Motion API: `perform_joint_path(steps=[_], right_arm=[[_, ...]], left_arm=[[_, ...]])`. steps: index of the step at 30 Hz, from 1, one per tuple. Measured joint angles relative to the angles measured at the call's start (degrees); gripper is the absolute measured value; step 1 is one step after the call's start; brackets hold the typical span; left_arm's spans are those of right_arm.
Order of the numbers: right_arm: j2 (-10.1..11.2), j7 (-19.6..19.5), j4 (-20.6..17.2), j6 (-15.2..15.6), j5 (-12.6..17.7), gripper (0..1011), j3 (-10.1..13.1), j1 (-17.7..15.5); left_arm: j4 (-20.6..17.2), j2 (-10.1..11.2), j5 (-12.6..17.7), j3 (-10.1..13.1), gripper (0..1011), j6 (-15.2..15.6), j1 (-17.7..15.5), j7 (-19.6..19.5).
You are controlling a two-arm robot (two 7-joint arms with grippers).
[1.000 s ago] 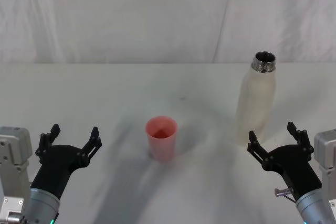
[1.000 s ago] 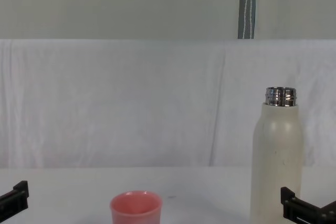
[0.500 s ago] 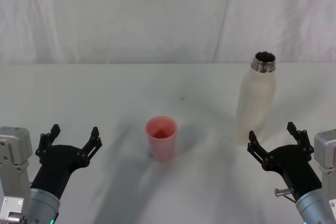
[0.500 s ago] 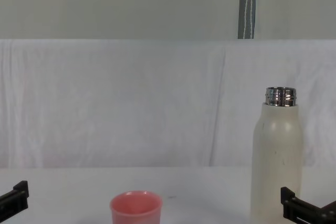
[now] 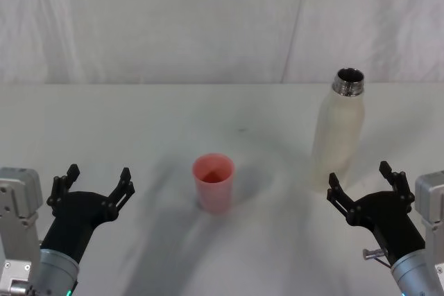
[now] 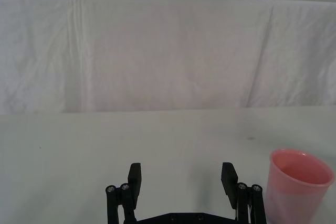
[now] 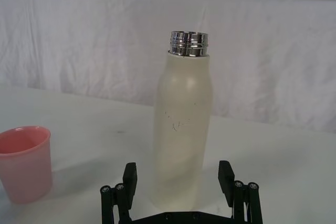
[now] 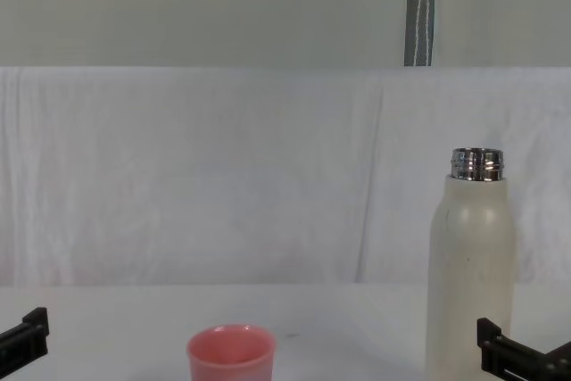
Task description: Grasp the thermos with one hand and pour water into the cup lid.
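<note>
The cream-white thermos point(image 5: 338, 133) point(image 7: 183, 129) point(image 8: 471, 274) stands upright and uncapped at the right of the white table, its steel neck open. The pink cup lid point(image 5: 214, 183) point(image 6: 297, 185) point(image 7: 23, 162) point(image 8: 230, 354) stands upright near the table's middle, empty as far as I can see. My right gripper point(image 5: 365, 183) point(image 7: 179, 181) is open just in front of the thermos, not touching it. My left gripper point(image 5: 94, 184) point(image 6: 181, 180) is open at the near left, apart from the cup lid, with nothing between its fingers.
A white cloth covers the table point(image 5: 139, 123) and hangs as a backdrop behind it. A grey vertical pole point(image 8: 421, 8) rises behind the backdrop. Bare table surface lies between the cup lid and the thermos.
</note>
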Motion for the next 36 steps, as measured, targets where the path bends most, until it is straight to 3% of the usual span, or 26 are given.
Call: perform_joint_path(steps=[36], right_arm=[[0.0,0.0,0.0,0.0,0.0,1001,0.0,0.0]], left_arm=[[0.0,0.0,0.0,0.0,1001,0.0,0.0,0.0]])
